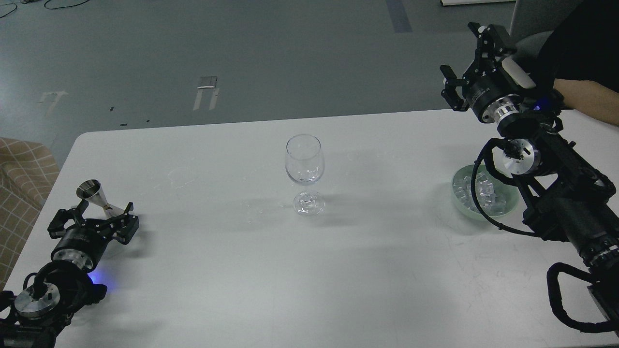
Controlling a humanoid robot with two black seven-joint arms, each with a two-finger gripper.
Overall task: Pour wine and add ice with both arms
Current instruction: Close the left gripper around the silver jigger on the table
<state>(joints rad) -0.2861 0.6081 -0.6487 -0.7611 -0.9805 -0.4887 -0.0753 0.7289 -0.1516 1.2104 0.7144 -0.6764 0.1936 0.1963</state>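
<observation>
A clear stemmed wine glass (303, 164) stands upright at the middle of the white table (367, 270). No stream of wine shows. A metal jigger (96, 194) stands at the table's left, upright. My left gripper (96, 215) lies low in front of it with its fingers spread wide; the jigger's base sits between them. The ice (489, 191) is a heap of clear cubes in a pale green bowl (458, 195) at the right, partly hidden by my right arm and its cable. My right gripper (462, 55) is raised above the table's far right edge, open and empty.
A person's bare forearm (587, 99) reaches in at the upper right, just behind my right arm. A checked beige seat (22, 183) stands off the table's left edge. Grey floor lies beyond the far edge.
</observation>
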